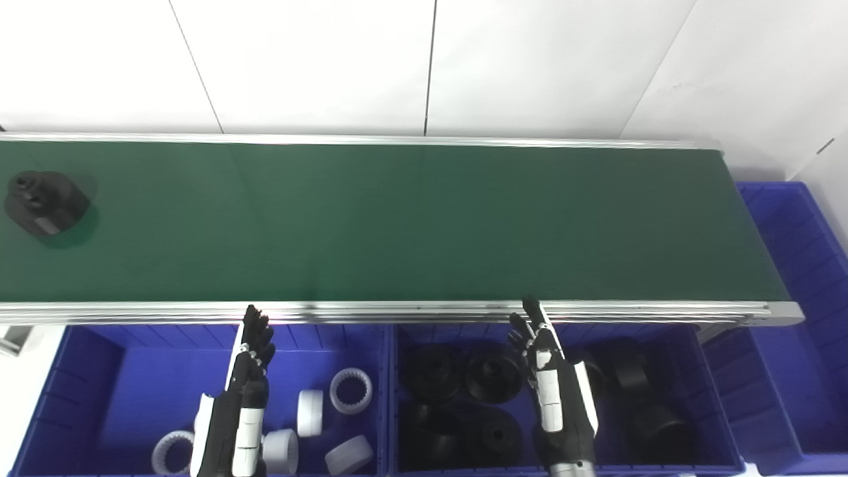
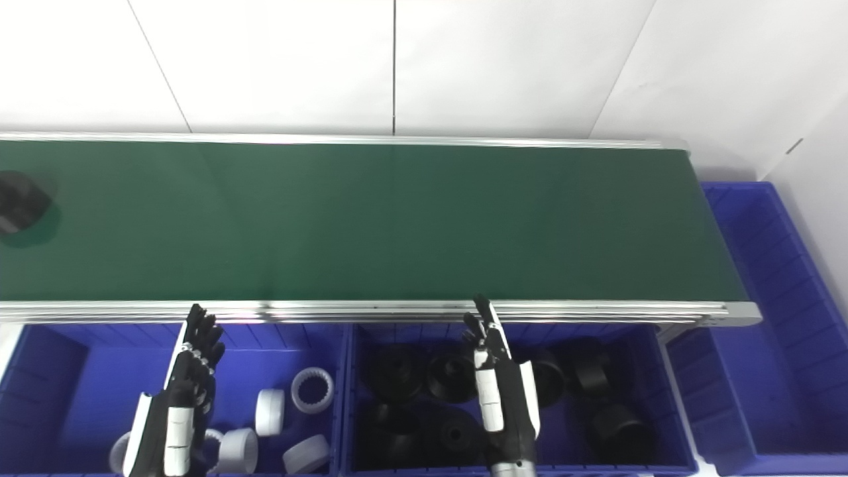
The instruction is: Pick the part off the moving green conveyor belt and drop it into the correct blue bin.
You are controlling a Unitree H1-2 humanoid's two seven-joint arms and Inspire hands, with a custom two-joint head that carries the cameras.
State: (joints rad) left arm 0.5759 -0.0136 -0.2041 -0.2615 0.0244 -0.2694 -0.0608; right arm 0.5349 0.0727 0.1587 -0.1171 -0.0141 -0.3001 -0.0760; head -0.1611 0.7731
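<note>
A black part (image 1: 45, 203) lies on the green conveyor belt (image 1: 397, 218) at its far left end; in the right eye view it is cut by the picture's left edge (image 2: 20, 202). My left hand (image 1: 248, 371) is open and empty, fingers pointing up, over the left blue bin (image 1: 93, 371), just below the belt's near rail. My right hand (image 1: 550, 371) is open and empty, fingers up, over the middle blue bin (image 1: 712, 397). Both hands are far from the black part.
The left bin holds several white ring parts (image 1: 350, 391). The middle bin holds several black parts (image 1: 490, 374). A third blue bin (image 1: 795, 265) stands past the belt's right end. A metal rail (image 1: 397, 310) runs along the belt's near edge. White wall behind.
</note>
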